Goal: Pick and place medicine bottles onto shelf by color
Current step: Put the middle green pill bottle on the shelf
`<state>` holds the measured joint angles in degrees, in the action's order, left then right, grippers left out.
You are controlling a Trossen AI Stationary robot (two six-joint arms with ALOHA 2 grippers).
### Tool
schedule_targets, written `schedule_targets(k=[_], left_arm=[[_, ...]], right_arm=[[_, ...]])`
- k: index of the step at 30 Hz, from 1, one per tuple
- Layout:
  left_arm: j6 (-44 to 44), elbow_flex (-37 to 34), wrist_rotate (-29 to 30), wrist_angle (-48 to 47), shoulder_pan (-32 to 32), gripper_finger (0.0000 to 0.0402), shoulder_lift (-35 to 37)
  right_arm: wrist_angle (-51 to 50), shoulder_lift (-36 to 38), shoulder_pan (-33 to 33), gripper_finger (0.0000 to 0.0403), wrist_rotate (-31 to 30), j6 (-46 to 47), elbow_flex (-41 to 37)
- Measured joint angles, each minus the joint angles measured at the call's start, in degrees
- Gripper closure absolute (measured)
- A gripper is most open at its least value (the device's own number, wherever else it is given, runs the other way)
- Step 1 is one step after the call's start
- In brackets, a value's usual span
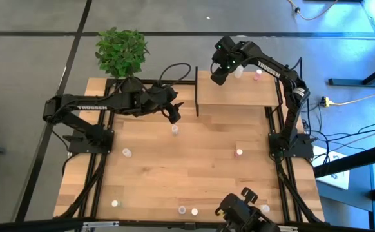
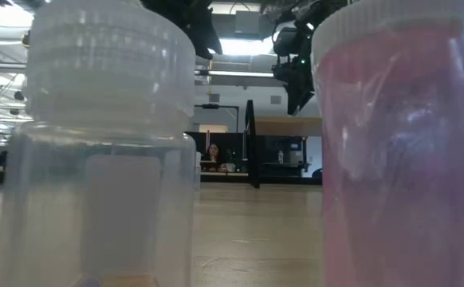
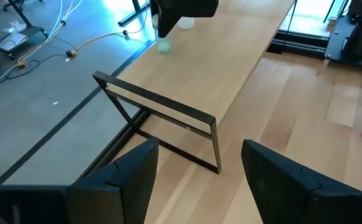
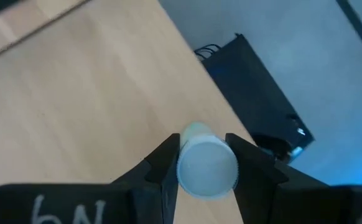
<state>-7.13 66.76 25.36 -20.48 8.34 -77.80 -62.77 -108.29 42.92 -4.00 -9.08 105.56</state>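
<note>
Your shelf (image 1: 236, 95) is mostly bare wood; only two bottles (image 1: 258, 73) stand along its far edge.

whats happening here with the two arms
The right gripper is shut on a small bottle, holding it over the far left end of the shelf, while two bottles already stand further right. The left gripper hovers open and empty near the shelf's left side. More bottles are scattered on the table.
</note>
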Motion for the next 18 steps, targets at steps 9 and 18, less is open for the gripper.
schedule_targets(k=[9,18], left_arm=[[0.02,0.00,0.00,-0.58,0.00,0.0176,0.00],[0.22,0.00,0.02,-0.67,0.00,0.0176,0.00]], right_arm=[[-1.05,0.00,1.05,0.0279,-0.47,1.85,0.00],[-1.24,0.00,1.40,0.0279,0.93,2.94,0.00]])
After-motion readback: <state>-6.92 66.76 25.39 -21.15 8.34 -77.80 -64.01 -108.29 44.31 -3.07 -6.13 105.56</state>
